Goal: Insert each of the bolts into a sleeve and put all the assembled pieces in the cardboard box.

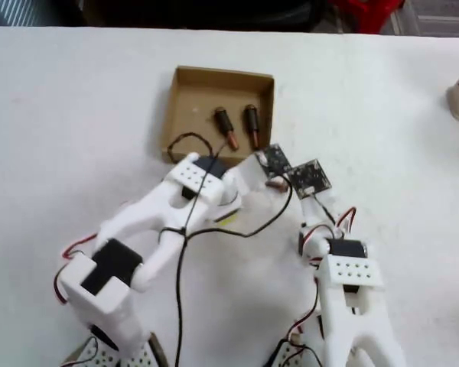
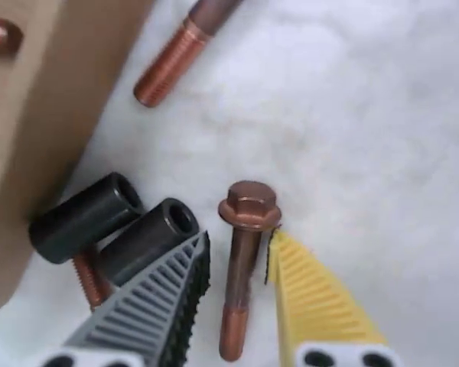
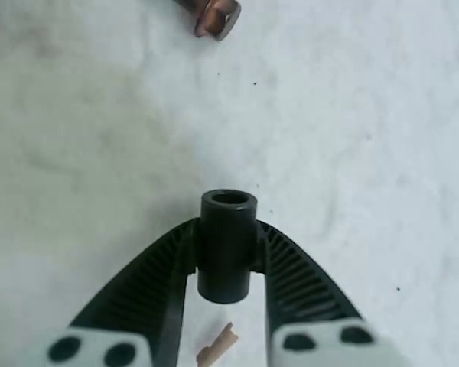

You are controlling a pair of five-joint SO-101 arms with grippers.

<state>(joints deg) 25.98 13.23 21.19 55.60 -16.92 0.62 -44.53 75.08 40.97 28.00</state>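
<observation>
The left end effector (image 2: 239, 241), narrowly open, straddles a loose bolt (image 2: 241, 264) on the counter (image 2: 367, 115), two black sleeves (image 2: 88, 218) just beside it. Beyond it, the cardboard box (image 1: 185, 92) holds two assembled pieces (image 1: 226, 126). The right end effector (image 3: 226, 229) grips an upright, empty sleeve (image 3: 228, 252).

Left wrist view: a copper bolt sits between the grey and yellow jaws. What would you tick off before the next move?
1. Copper bolt lies between the left jaws: ok.
2. Left jaws closed on it: not ok, a gap shows on the grey side.
3. Black sleeve held in the right jaws: ok.
4. Sleeve's upper end shows an open bore: ok.
5. Bolt lifted and lined up with the sleeve: not ok, it lies on the table.
6. Room in the cardboard box: ok, two assembled pieces inside.
</observation>
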